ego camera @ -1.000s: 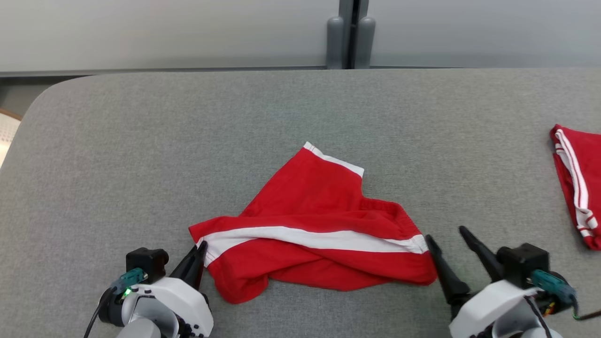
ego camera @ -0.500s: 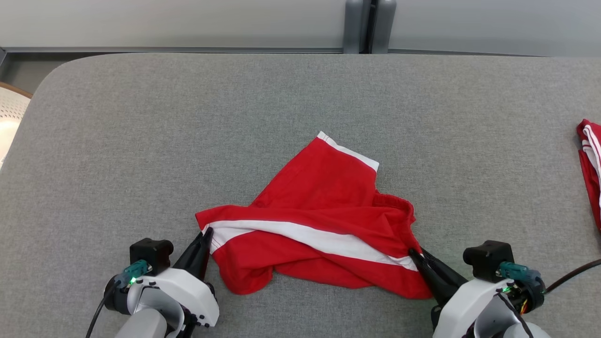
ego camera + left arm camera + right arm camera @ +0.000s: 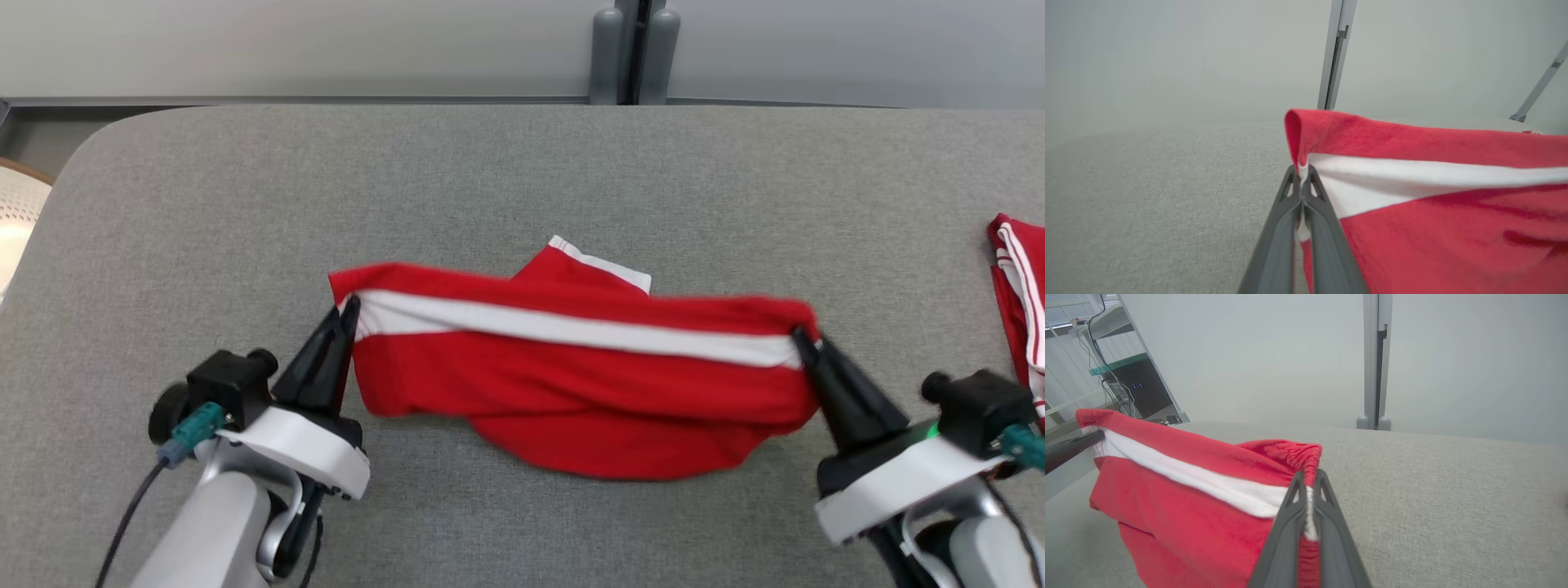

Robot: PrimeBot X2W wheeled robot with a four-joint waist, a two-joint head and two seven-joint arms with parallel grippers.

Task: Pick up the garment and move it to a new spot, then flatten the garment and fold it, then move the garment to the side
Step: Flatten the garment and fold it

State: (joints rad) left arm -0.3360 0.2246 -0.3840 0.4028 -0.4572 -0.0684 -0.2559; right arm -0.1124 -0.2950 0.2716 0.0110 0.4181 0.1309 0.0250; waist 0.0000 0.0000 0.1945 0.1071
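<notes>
1. The garment, a crumpled heap a second ago, now hangs stretched between both end effectors, sagging toward the desk.
2. The left end effector stays pinched on the striped corner. The right end effector, gaping beside the waistband a second ago, now clamps it.
3. The pickup looks done; carrying it to a new spot comes next.
4. A second red garment lies beyond the right end effector.

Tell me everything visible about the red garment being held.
The red garment is soft cloth with a white stripe near its top edge and a gathered hem at the right end. It is stretched sideways between the left pincer and right pincer, each shut on one end, over the grey table; its lower folds sag, contact with the table unclear.
</notes>
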